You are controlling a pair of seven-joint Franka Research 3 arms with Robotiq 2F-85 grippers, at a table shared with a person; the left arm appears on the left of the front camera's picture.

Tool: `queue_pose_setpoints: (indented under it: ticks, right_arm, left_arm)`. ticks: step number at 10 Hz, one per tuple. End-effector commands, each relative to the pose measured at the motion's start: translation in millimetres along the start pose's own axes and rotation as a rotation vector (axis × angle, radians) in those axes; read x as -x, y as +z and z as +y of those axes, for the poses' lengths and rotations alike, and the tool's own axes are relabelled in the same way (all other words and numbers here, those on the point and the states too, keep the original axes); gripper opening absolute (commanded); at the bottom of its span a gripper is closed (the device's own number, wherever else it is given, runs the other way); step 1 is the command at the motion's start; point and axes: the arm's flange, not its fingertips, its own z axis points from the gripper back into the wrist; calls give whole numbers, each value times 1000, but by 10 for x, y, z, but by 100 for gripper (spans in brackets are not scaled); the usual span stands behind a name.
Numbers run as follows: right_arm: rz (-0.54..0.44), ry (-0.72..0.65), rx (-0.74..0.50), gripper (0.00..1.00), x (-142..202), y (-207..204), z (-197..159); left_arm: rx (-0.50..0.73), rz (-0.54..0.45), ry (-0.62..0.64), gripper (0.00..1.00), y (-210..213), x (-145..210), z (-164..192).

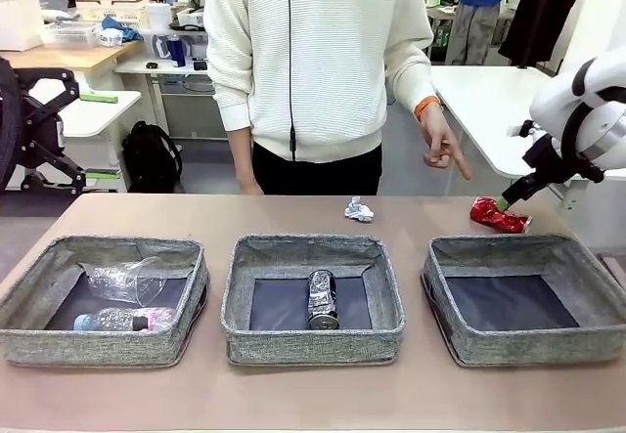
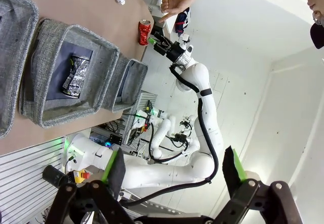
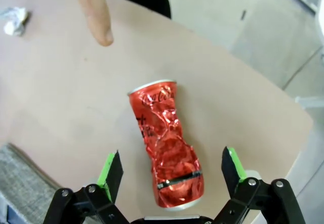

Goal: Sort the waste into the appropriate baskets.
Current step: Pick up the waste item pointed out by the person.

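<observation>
From across the table, the crushed red can (image 1: 500,216) lay on the bare tabletop at about 2 o'clock from the robot's seat, just beyond the far edge of the right basket (image 1: 518,347). The right gripper (image 1: 507,200) hung just above it, and the person's hand (image 1: 442,148) pointed down from 11 o'clock of the can. The crumpled paper wad (image 1: 359,209) sat at 12 o'clock, behind the middle basket (image 1: 313,343), which held the black-silver can (image 1: 322,298). The left basket (image 1: 29,335) held the clear cup (image 1: 127,279) and the bottle (image 1: 122,320).

In the left wrist view, the left gripper (image 2: 174,171) was spread wide with nothing between its pads, high and well apart from the table. Far off at 12 o'clock the red can (image 2: 144,32) showed with the other arm's pincer beside it.

In the right wrist view, the right gripper (image 3: 172,167) was spread, its green pads at 9 and 3 o'clock of the red can's (image 3: 167,140) lower end, with a gap on each side. The can lay on its side, running roughly 12 to 6. The person's finger (image 3: 96,11) was at 11 o'clock and near it.

I judged the can light and thin-walled, already buckled, so it would give further under a squeeze. Its creased, glossy skin might slip or roll. The narrowed waist looked the best place to pinch, across the short width, though the pads lined up nearer the can's lower end.
</observation>
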Motion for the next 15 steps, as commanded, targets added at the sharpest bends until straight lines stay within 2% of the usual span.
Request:
queue_pose_setpoints:
  ticks: [1, 5, 7, 8, 9, 10, 11, 12, 15]
  right_arm:
    - [13, -7, 7, 100, -74, -116, -108]
    - [36, -22, -27, 100, -67, -350, -158]
    - [50, -19, -15, 100, -77, -342, -137]
    - [68, -4, -4, 41, -88, -334, -113]
    - [83, 2, 3, 41, -95, -332, -107]
    - [95, 5, 13, 0, -93, -321, -101]
    - [99, 3, 9, 36, -93, -315, -95]
    - [105, -3, 9, 0, -88, -319, -104]
    - [131, -8, 0, 0, -89, -342, -113]
  left_arm:
    - [15, -6, 9, 100, -14, 17, -38]
    - [15, -6, 9, 100, -14, 17, -38]
    - [15, -6, 9, 100, -14, 17, -38]
    - [15, -6, 9, 100, -14, 17, -38]
    - [15, -6, 9, 100, -14, 17, -38]
    - [15, -6, 9, 100, -14, 17, -38]
    - [15, -6, 9, 100, -14, 17, -38]
    - [15, -6, 9, 100, -14, 17, -38]
    - [15, -6, 9, 100, -14, 17, -38]
